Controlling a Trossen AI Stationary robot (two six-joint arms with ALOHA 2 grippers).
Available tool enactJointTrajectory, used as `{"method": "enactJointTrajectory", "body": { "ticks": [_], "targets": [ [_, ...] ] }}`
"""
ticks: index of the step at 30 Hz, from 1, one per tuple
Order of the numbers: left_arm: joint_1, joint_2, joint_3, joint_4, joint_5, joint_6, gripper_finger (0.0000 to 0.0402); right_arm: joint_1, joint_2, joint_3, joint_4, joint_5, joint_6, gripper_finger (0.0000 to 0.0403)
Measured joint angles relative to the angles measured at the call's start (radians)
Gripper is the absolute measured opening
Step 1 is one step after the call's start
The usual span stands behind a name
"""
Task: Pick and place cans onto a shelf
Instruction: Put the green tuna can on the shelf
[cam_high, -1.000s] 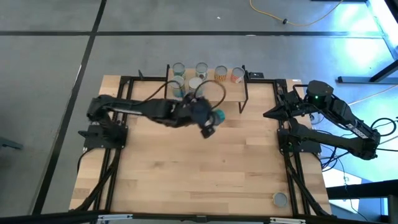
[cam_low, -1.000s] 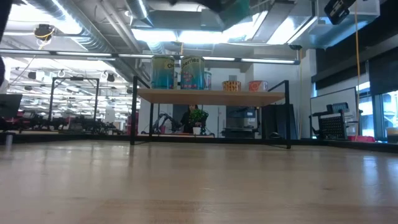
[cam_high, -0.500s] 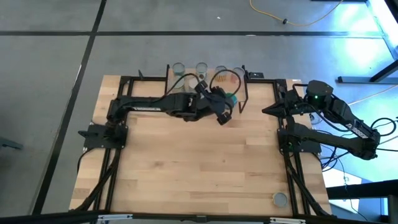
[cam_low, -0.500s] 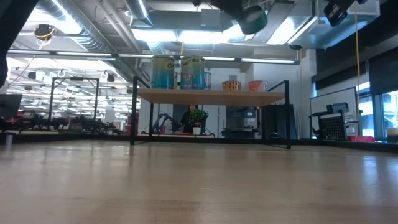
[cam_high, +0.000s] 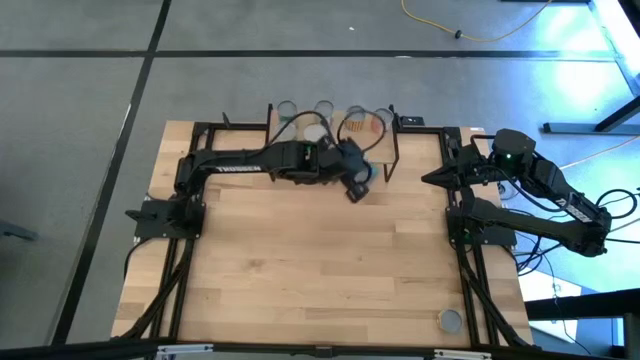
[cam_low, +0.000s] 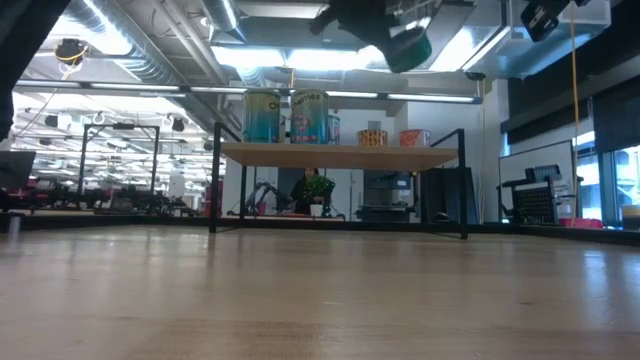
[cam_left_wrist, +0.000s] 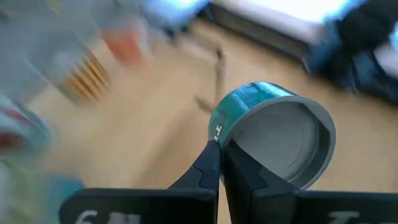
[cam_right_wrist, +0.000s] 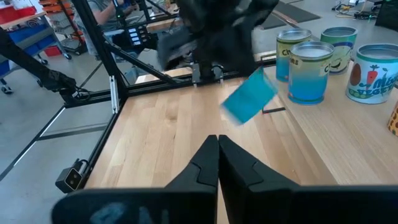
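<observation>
Left gripper (cam_high: 358, 178) is clamped on a teal can (cam_left_wrist: 268, 130), held tilted in the air just off the shelf (cam_low: 340, 155) front edge, above board height. Its fingers (cam_left_wrist: 208, 167) pinch the can's rim.

On the shelf board: two blue cans (cam_low: 263, 116) at one end, orange cans (cam_low: 372, 137) further along.

One loose can (cam_high: 451, 320) sits on the light-wood tabletop (cam_high: 320, 270), well away from the shelf at the opposite corner.

Right gripper (cam_right_wrist: 217, 155) is parked beside the shelf's end, fingers pressed together and holding nothing.

Around the shelf: grey floor (cam_high: 80, 90), with a workshop interior and ceiling ducts (cam_low: 140, 45) behind it.
</observation>
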Motion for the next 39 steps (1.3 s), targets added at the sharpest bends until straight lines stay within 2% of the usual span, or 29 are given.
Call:
{"method": "enactJointTrajectory", "body": {
  "ticks": [3,7,11,17,24,32,39],
  "targets": [
    [-0.011,0.005,-0.001,-0.120,0.137,-0.085,0.0000,0.000,0.000,0.000,0.000,0.000,0.000,0.0008],
    [-0.030,0.027,-0.004,-0.241,0.239,-0.154,0.0000,0.000,0.000,0.000,0.000,0.000,0.000,0.0008],
    [-0.054,0.065,-0.002,-0.267,0.321,-0.169,0.0000,0.000,0.000,0.000,0.000,0.000,0.000,0.0009],
    [-0.081,0.166,-0.003,-0.308,0.365,-0.147,0.0000,0.000,0.000,0.000,0.002,-0.001,-0.003,0.0009],
    [-0.082,0.265,-0.003,-0.255,0.413,-0.120,0.0000,0.000,0.000,0.000,0.001,-0.002,0.000,0.0009],
    [-0.080,0.316,-0.002,-0.254,0.471,-0.114,0.0000,0.000,0.000,0.000,0.001,-0.002,0.002,0.0009],
    [-0.080,0.321,-0.008,-0.242,0.480,-0.083,0.0000,0.000,0.000,0.000,0.001,-0.002,0.002,0.0009]
  ]
}}
